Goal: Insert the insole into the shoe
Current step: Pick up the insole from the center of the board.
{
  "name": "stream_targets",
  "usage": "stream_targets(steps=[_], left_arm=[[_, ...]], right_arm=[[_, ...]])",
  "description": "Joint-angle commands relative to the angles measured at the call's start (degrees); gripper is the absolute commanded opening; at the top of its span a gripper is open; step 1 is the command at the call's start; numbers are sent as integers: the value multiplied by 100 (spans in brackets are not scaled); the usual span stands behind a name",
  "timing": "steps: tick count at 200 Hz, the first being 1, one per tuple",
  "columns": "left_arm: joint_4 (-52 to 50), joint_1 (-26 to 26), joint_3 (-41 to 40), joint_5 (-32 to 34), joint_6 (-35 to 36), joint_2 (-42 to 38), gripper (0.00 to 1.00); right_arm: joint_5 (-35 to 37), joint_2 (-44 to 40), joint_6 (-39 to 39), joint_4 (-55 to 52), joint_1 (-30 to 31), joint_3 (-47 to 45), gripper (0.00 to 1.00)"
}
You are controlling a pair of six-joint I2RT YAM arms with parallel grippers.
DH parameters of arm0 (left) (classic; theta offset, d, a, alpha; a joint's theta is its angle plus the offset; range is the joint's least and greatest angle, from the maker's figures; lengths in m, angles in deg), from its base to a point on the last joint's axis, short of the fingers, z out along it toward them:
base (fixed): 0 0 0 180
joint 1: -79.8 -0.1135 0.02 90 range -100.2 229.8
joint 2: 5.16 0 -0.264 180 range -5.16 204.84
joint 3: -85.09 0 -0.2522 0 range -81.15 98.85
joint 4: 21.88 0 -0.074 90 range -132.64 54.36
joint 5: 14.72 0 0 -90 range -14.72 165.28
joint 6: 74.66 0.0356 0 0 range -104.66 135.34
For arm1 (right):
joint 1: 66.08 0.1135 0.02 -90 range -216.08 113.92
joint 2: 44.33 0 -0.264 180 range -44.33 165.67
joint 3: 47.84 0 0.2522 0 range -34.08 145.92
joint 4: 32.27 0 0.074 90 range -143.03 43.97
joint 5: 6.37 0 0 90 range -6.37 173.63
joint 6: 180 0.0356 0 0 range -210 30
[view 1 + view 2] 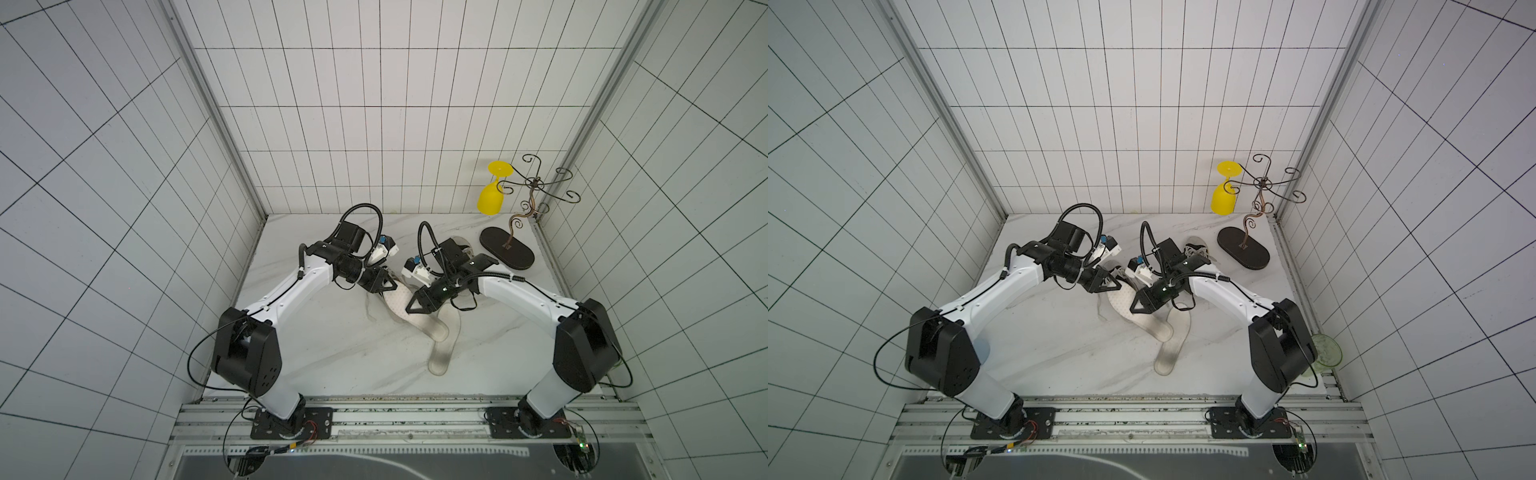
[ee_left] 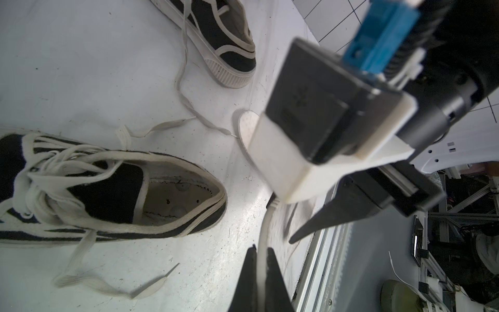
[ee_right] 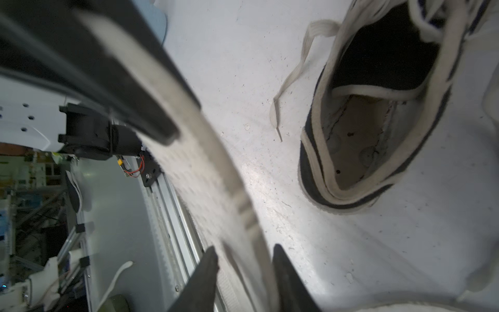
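Note:
A white dotted insole (image 1: 397, 302) hangs between my two grippers over the middle of the table. My left gripper (image 2: 260, 250) is shut on the insole's thin edge (image 2: 261, 237). The right gripper (image 3: 244, 254) is open, its jaws apart on either side of the blurred insole (image 3: 216, 173). In both top views the left gripper (image 1: 390, 286) and the right gripper (image 1: 410, 309) stand close together. A black-and-white shoe (image 2: 172, 194) lies with its mouth open and laces loose, right beside the grippers; it also shows in the right wrist view (image 3: 364, 135).
Another shoe (image 2: 224, 40) lies further back, partly under the right arm (image 1: 1196, 249). A second insole (image 1: 442, 349) rests on the table nearer the front. At the back right stand a wire rack's dark base (image 1: 507, 249) and a hanging yellow glass (image 1: 490, 199).

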Motion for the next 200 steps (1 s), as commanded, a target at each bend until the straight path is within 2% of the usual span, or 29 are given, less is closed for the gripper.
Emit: stream_targets(steps=[1, 21, 22, 25, 28, 57, 65, 91, 115, 143, 174, 200], left_arm=[[332, -113, -32, 11, -885, 2, 0], [503, -168, -173, -87, -1457, -77, 0], [510, -165, -180, -99, -1477, -79, 0], [515, -163, -186, -127, -1524, -88, 0], [522, -156, -194, -131, -1586, -89, 0], [452, -100, -148, 12, -1792, -72, 0], [430, -109, -122, -39, -1820, -39, 0], [513, -110, -106, -133, -2089, -26, 0], [536, -118, -107, -164, -2258, -36, 0], [457, -129, -56, 16, -2315, 46, 0], [410, -68, 7, -99, -2239, -17, 0], [317, -58, -32, -159, -2090, -138, 0]], right_arm=[[524, -648, -270, 554, 104, -194, 60], [1187, -1214, -177, 1436, 282, -1016, 77], [1218, -1239, -170, 1468, 297, -1047, 79], [1271, -1308, -156, 1583, 315, -1145, 95], [1323, -1362, -134, 1678, 328, -1238, 99], [1649, -1758, -46, 2369, 515, -1775, 99], [1995, -1795, -93, 2453, 628, -1847, 100], [3742, -1935, -370, 3188, 1068, -2342, 99], [4690, -1972, -716, 3985, 1267, -2820, 99], [4641, -1882, -962, 4267, 1330, -2862, 100], [4868, -1750, -913, 4441, 1349, -2721, 99], [4707, -1578, -1061, 4524, 1315, -2626, 99]])
